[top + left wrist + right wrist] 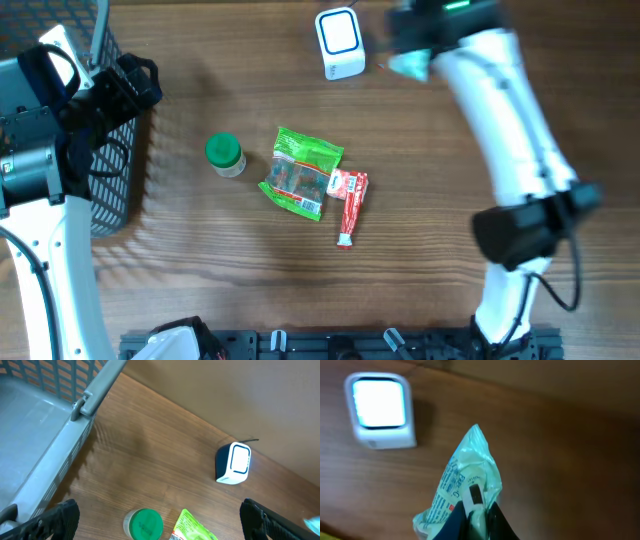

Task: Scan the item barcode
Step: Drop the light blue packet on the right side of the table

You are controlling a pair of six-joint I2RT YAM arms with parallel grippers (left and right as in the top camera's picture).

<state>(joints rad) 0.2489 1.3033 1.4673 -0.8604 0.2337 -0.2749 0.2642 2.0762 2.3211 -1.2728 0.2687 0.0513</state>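
My right gripper [477, 520] is shut on the lower edge of a pale mint-green packet [465, 477] with printed text and a small dark mark on its seam. The packet hangs above the table just right of the white scanner [381, 409], whose window glows. From overhead, the scanner [339, 43] stands at the far middle, with the packet [408, 66] under the right gripper [412, 62] beside it. My left gripper [160, 522] is open and holds nothing, hovering over the table beside the basket.
A grey mesh basket [115, 150] stands at the left edge, close to the left gripper [128, 88]. A green-lidded jar [224, 154], a green snack bag [303, 172] and a red packet [349, 205] lie mid-table. The jar [144, 524] sits to the right of the left gripper's open fingers.
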